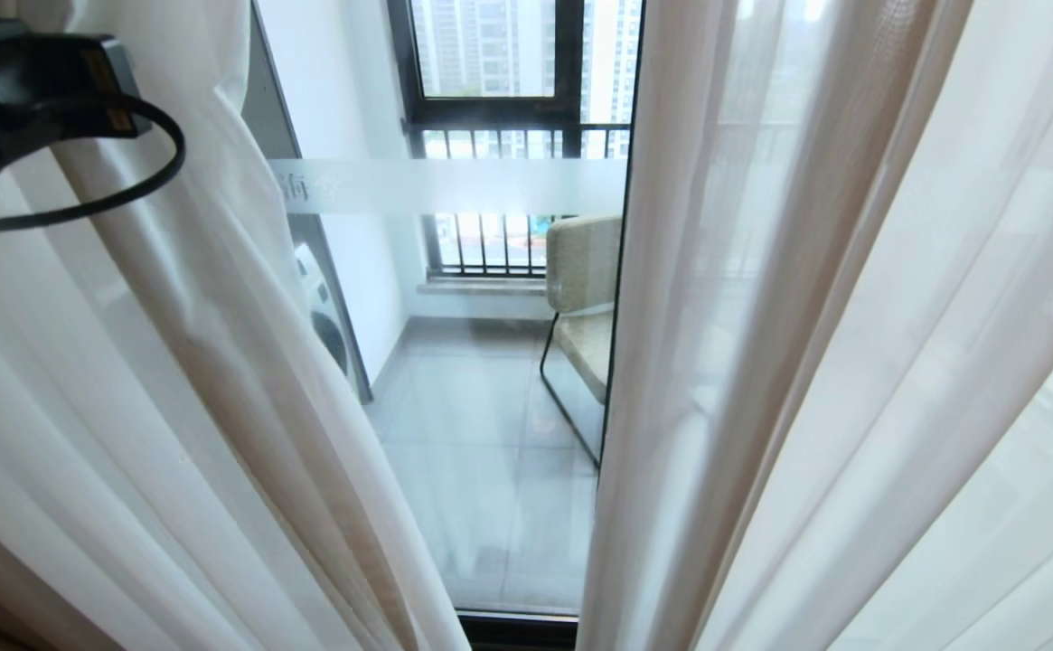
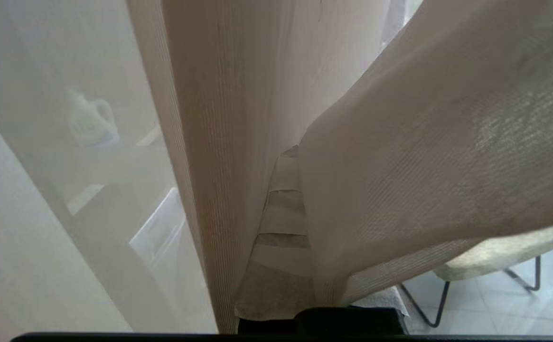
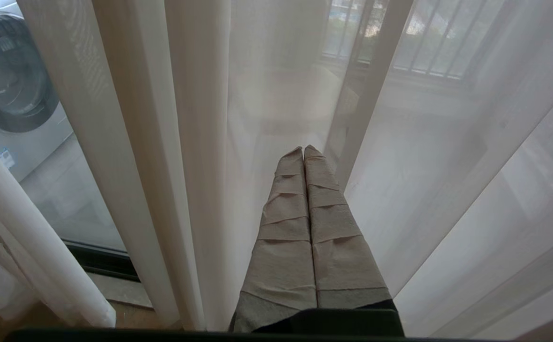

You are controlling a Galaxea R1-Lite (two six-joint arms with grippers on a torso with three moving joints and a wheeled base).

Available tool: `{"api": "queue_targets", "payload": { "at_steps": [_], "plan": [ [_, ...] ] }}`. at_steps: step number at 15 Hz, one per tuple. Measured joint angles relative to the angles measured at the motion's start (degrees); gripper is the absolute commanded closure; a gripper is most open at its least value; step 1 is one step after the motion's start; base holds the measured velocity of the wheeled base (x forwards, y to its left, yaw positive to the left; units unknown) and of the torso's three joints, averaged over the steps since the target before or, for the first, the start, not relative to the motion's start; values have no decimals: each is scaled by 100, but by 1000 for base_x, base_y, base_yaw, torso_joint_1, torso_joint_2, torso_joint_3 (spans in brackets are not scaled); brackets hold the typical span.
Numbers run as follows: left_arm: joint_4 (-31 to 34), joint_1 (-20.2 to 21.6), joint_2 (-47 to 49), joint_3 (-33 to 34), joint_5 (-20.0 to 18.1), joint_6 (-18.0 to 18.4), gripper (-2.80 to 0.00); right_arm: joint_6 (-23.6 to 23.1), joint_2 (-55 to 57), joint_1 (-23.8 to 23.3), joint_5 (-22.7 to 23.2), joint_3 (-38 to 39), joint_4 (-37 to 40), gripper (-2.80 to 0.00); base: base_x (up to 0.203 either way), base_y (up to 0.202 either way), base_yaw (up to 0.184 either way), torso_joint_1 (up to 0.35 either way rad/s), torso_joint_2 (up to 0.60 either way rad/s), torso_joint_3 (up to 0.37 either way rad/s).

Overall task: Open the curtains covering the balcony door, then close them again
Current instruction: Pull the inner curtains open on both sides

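Two curtains [image 1: 806, 362] parted | balcony door [image 1: 490, 452] glass exposed between edges

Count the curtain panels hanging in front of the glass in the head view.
2. The left curtain panel hangs beside the left arm, and the right curtain panel hangs to the right of the gap, where the balcony door shows through. More may hang out of view.

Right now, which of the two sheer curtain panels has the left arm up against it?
The panel on the robot's left: the left arm's black wrist presses into its upper folds. The right-hand panel hangs to the right of the gap of bare balcony door.
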Motion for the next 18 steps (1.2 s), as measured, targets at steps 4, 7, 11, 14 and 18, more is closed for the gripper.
{"api": "queue_targets", "payload": {
  "at_steps": [4, 7, 11, 14, 18],
  "plan": [
    [2, 219, -176, 118, -9, 2, 0, 0, 0, -2, 0, 0, 0, 0, 0, 0, 0, 0, 0, 0],
    [2, 233, -207, 134, -11, 2, 0, 2, 0, -2, 0, 0, -2, 0, 0, 0, 0, 0, 0, 0],
    [-2, 230, -249, 230, -9, 2, 0, 0, 0, -2, 0, 0, -2, 0, 0, 0, 0, 0, 0, 0],
    [-2, 228, -307, 360, -11, 2, 0, 0, 0, -2, 0, 0, 0, 0, 0, 0, 0, 0, 0, 0],
    [0, 239, -332, 421, -4, 0, 0, 2, 0, -2, 0, 0, 0, 0, 0, 0, 0, 0, 0, 0]
  ]
}}
